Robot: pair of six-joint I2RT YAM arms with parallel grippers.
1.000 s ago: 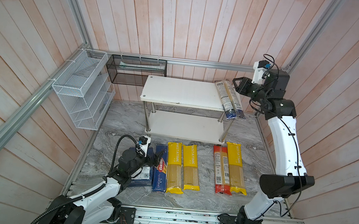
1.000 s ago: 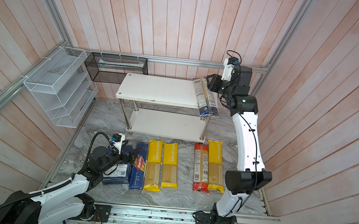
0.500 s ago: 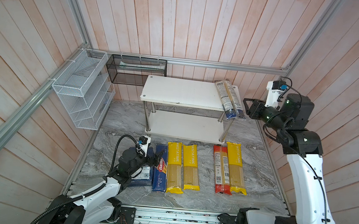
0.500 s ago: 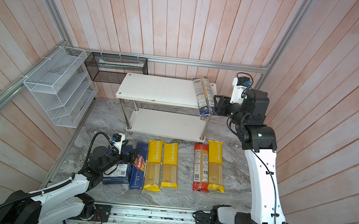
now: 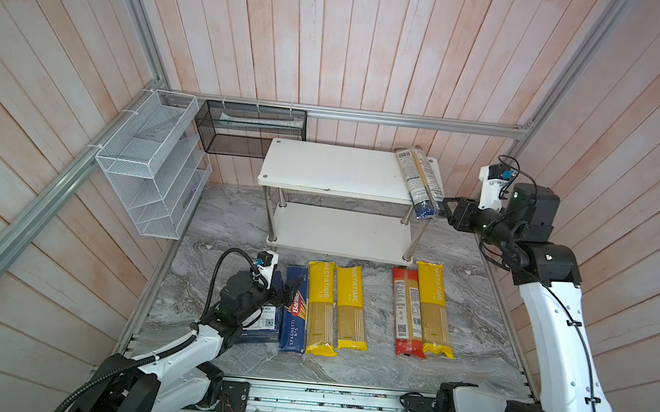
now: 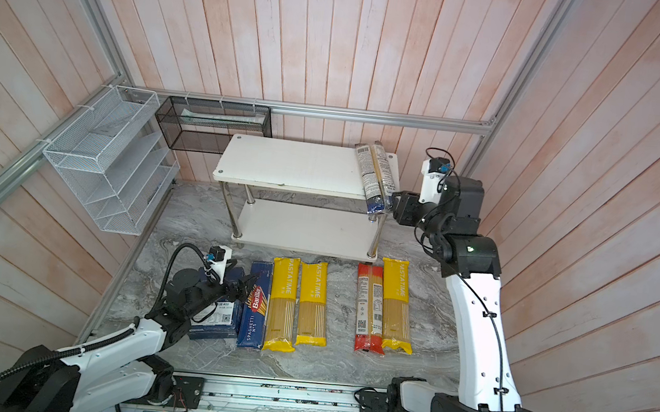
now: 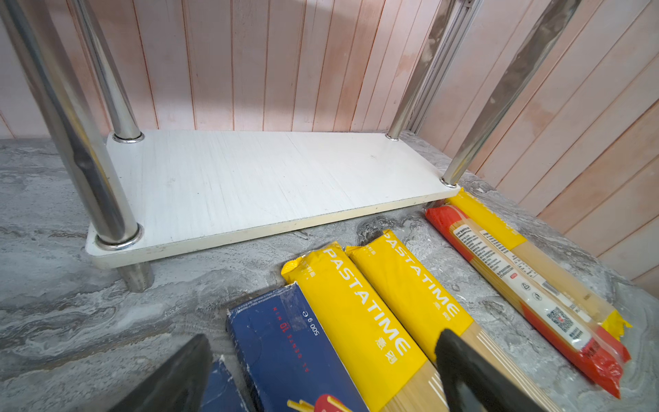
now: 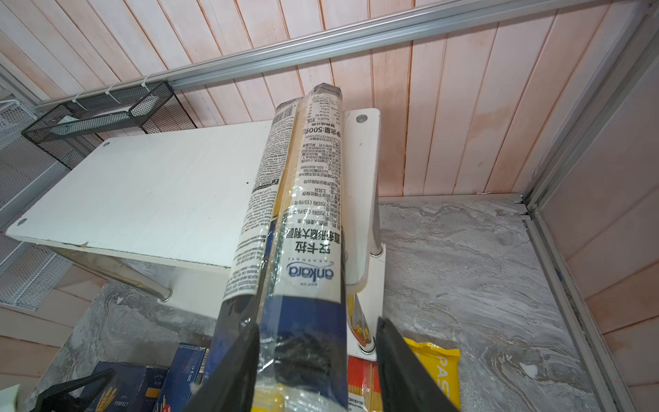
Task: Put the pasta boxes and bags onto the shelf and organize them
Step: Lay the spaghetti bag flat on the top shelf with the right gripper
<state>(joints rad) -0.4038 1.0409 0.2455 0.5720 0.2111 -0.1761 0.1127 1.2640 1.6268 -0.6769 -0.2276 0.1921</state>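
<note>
White right arm upright, claw (image 5: 441, 209) agape astride blue-ended bag (image 5: 415, 174)

yellow bags (image 7: 356, 303) near white shelf (image 7: 249, 185)

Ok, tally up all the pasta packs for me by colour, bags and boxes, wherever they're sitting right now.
Yellow PASTATIME bags: 3
Red-ended bag: 1
Blue-ended bag: 1
Dark blue boxes: 2
Total: 7
</note>
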